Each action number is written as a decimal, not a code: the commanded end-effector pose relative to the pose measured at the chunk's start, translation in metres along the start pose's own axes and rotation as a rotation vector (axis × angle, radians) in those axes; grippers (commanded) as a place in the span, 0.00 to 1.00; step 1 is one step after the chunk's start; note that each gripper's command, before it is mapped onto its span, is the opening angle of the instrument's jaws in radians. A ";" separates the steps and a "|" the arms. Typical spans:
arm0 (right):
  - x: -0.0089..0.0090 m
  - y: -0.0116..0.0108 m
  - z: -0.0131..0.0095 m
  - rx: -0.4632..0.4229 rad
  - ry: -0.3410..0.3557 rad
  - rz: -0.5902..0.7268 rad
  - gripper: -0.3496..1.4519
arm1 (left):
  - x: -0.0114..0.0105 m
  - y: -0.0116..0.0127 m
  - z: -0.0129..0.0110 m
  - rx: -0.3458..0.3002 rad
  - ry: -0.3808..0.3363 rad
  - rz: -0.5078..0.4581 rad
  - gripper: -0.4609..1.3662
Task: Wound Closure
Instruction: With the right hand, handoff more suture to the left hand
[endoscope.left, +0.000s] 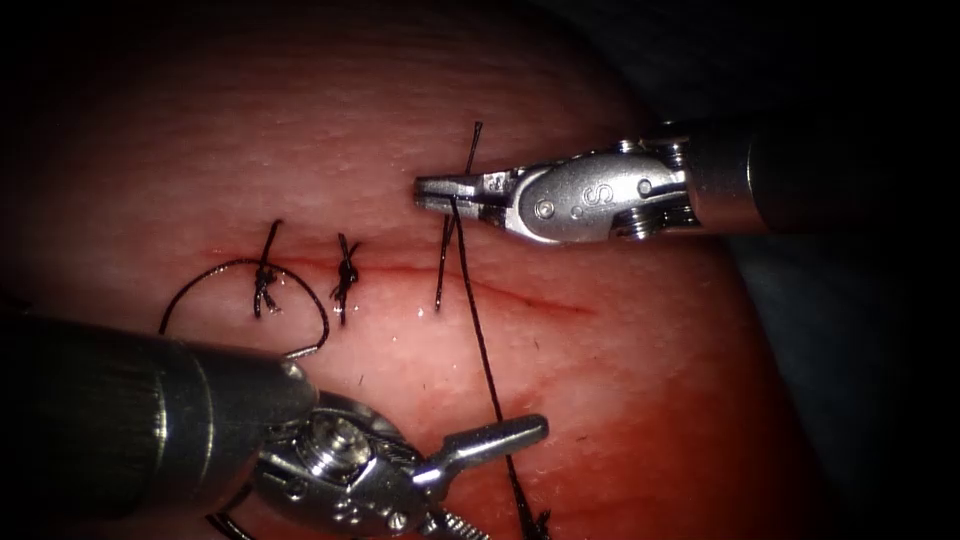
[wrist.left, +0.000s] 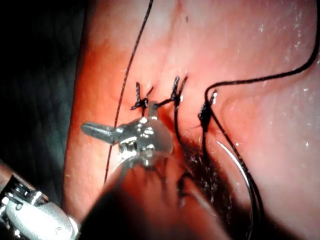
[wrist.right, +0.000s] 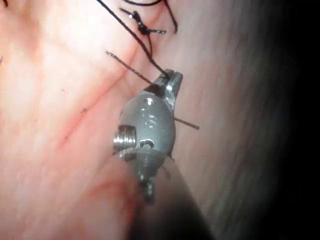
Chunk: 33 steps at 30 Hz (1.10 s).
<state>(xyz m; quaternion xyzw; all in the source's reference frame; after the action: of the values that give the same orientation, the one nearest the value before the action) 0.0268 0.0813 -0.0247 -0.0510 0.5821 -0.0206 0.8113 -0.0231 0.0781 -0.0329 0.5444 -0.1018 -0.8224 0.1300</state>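
Right tool (endoscope.left: 432, 190) clamped on thread (endoscope.left: 480, 345) above cut (endoscope.left: 520, 298); left tool (endoscope.left: 500, 470) wide, empty; needle (wrist.left: 244, 172) loose on tissue (endoscope.left: 620, 400) lower left; slack strand may snag open jaws.

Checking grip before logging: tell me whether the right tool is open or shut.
Shut on the thread: the right tool has its jaws together, with the strand running from between them.

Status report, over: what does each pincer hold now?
Right pincer shut on thread above the cut. Left pincer open, holding nothing. Needle lying on tissue, left end.
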 end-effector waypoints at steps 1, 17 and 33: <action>0.0000 0.0000 0.0000 0.000 -0.001 0.000 0.00 | 0.0001 0.0000 0.0000 0.003 0.003 0.008 0.75; -0.0003 -0.0003 0.0001 -0.002 -0.001 0.008 0.00 | 0.0024 0.0007 0.0003 0.015 0.018 0.071 0.74; -0.0003 -0.0006 0.0001 -0.005 -0.005 0.018 0.00 | 0.0034 0.0002 -0.0002 0.013 0.030 0.103 0.06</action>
<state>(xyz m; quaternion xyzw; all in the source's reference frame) 0.0268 0.0806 -0.0243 -0.0467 0.5812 -0.0117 0.8123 -0.0237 0.0769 -0.0360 0.5526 -0.1350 -0.8049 0.1691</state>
